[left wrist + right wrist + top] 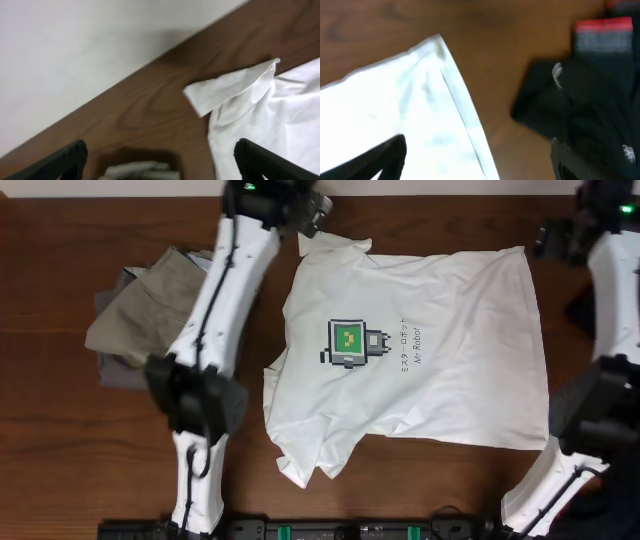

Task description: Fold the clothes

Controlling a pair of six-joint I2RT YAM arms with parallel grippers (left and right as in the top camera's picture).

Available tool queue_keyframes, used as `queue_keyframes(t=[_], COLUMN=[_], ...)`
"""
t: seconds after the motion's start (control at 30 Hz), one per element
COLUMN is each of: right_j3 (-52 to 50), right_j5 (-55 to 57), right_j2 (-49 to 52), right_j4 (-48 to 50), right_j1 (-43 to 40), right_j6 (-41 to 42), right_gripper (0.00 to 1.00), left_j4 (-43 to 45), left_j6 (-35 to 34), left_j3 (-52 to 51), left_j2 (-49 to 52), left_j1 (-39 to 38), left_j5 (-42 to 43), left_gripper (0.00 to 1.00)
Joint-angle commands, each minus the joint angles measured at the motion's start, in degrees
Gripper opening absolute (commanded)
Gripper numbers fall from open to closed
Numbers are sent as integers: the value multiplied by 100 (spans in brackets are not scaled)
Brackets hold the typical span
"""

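Note:
A white T-shirt (pixel 430 350) with a pixel-art print lies spread flat on the brown table (pixel 60 440). One sleeve (pixel 335 245) points to the far edge. My left gripper (pixel 314 220) hovers open and empty just beyond that sleeve. In the left wrist view the sleeve (pixel 230 90) lies ahead and to the right of the open fingers (pixel 160 165). My right gripper (pixel 556 238) is open and empty over the shirt's far right corner (pixel 520 252). In the right wrist view that corner (pixel 432 47) sits ahead of the open fingers (pixel 480 162).
A pile of olive and grey clothes (pixel 140 320) lies at the left, partly under my left arm. A black object with a red label (pixel 580 95) lies right of the shirt corner. A pale wall (pixel 75 45) runs along the table's far edge.

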Motion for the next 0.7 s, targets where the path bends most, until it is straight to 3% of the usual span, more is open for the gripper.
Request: queue_keyframes(t=[0.0,0.13,0.23,0.3,0.53,0.67], right_j3=[81,13,-192,-446,-1910,-2791], right_j5=[-737,-1187,-1394,-1432,-1408,-1408], right_j2=[-446,-426,-402,-400,-400,-400], right_j4=[-575,-1252,-1368,-1401,-1484,-1137], right_j1=[-415,-726,-833,-824,-833,-835], right_j6=[203,203,201,199,203,203], right_gripper=[88,79,58,50,50,42], left_j4=[-522,-1637,-2385,-2806,-3609,-3657], left_j6=[-627,-1261,-1403,-1440,-1436,-1429], left_j3=[103,103,103,103,-28,-262], left_j2=[-1067,-1670,-1845,-1856,-1650,-1526], left_j1=[81,131,203,236,245,245], left_j5=[-133,238,837,1185,1801,2079], left_gripper=[97,97,96,92,90,91])
